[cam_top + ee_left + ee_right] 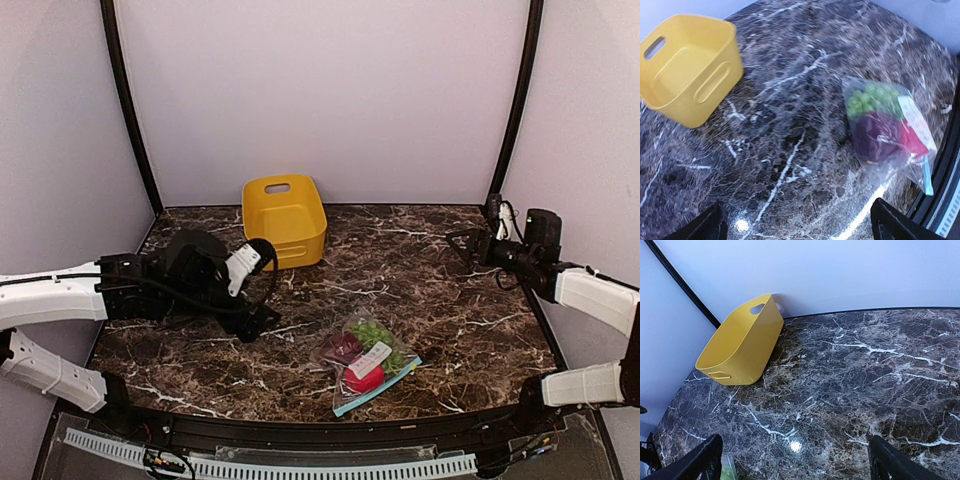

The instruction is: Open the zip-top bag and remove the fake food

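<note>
Left gripper [256,322] hangs spread wide, empty, near the bag [368,360], which lies by the front edge, food [343,347] inside. Right gripper [458,242], likewise splayed, is well apart. Reaching step, I'd say; next, pinch the zip edge.

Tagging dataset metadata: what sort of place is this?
Probably a lab test cell: plain pale walls enclose a marble-pattern table, with staged props, a yellow bin and a zip-top bag of fake food.

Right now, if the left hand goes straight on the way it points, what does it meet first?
Likely bare table, between the zip-top bag and the yellow bin; the left hand looks aimed at neither, though depth is unclear.
</note>
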